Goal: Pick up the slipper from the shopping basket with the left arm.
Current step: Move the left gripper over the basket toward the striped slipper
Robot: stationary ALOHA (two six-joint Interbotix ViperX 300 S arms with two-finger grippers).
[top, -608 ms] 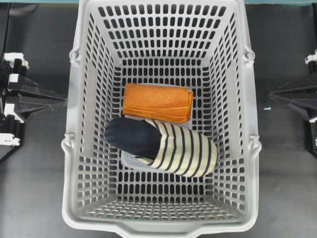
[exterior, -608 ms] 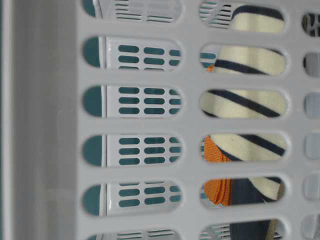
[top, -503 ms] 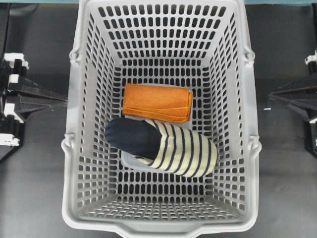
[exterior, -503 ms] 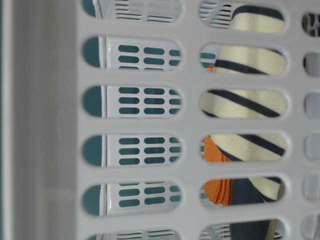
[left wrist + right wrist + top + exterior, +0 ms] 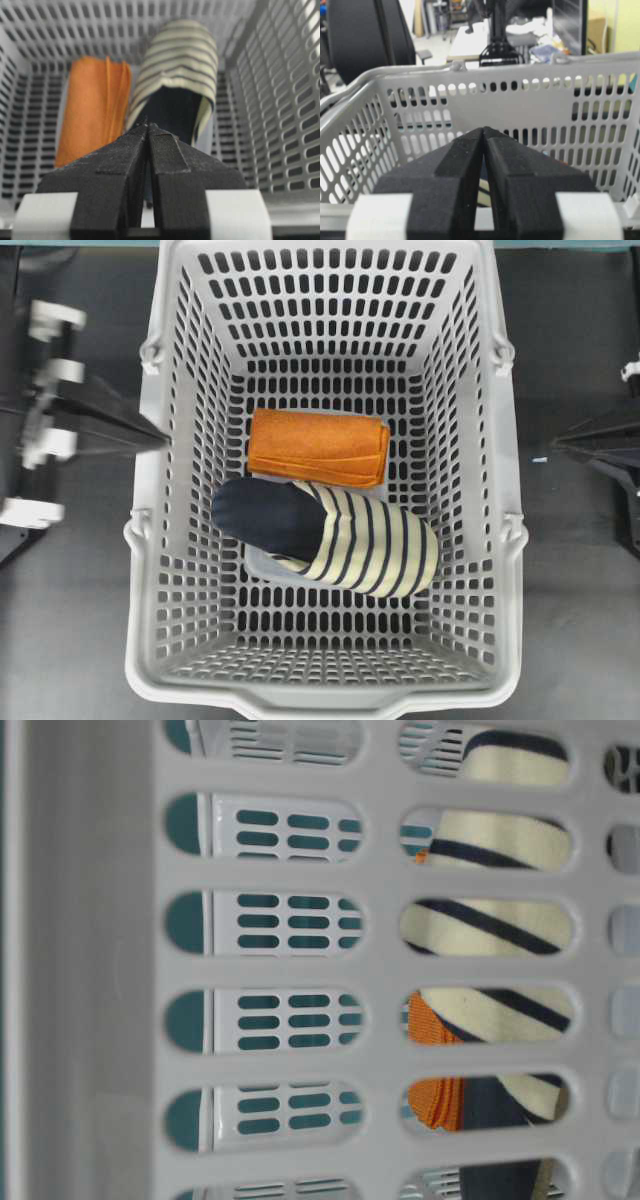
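Note:
The slipper (image 5: 335, 540), cream with navy stripes and a dark navy heel end, lies flat on the floor of the shopping basket (image 5: 140, 570), its heel pointing left. My left gripper (image 5: 160, 438) is shut and empty, its tip over the basket's left rim, apart from the slipper. In the left wrist view the shut tips (image 5: 148, 125) point at the slipper's (image 5: 180, 60) dark opening. The right gripper (image 5: 556, 443) is shut, outside the basket's right wall. The table-level view shows striped fabric of the slipper (image 5: 480, 925) through the wall slots.
An orange folded cloth (image 5: 318, 446) lies just behind the slipper, touching it; it appears left of the slipper as the orange cloth (image 5: 92, 110) in the left wrist view. The basket's tall slotted walls (image 5: 520, 100) surround both. Dark tabletop (image 5: 70, 620) flanks the basket.
My left arm has moved right and slightly away, bringing its shut tip to the basket's left rim. The right gripper has drawn back a little. Slipper and cloth have not moved.

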